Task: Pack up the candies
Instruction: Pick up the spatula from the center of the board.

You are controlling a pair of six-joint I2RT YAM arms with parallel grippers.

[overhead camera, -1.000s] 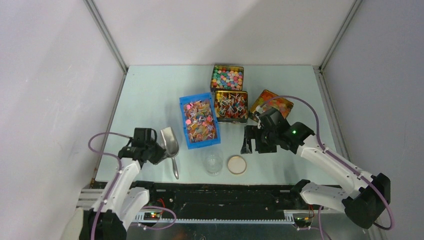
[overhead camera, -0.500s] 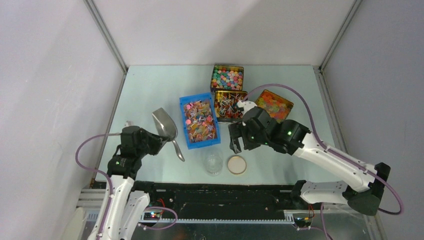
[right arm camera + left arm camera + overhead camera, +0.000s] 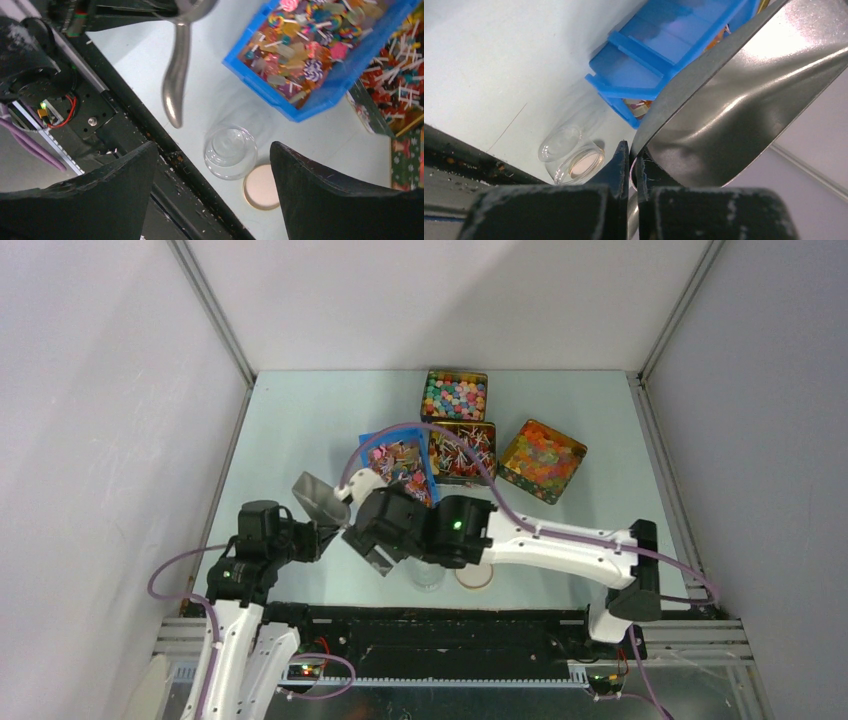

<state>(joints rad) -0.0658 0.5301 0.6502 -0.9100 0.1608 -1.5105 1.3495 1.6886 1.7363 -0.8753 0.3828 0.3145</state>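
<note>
Left gripper (image 3: 631,150) is clamping the metal scoop (image 3: 734,110) near its bowl, with the handle hanging free. Right gripper (image 3: 212,150) is hovering wide open beside the scoop. Candies (image 3: 305,45) are sitting in the blue bin (image 3: 325,86). Risk: the arms are crowding, so the right arm could knock the scoop, or the scoop could pivot in the pinch.

Both arms have white shells on the long links and black housings at the joints. The right arm (image 3: 560,543) has a small green light (image 3: 459,524) on the black housing behind its fingers, and a purple cable (image 3: 430,424). The left arm (image 3: 232,625) has the same purple cable (image 3: 160,570). The left fingers (image 3: 539,212) are matte black with whitish scuffs. The right fingers (image 3: 345,200) are black, broad and tapered.
</note>
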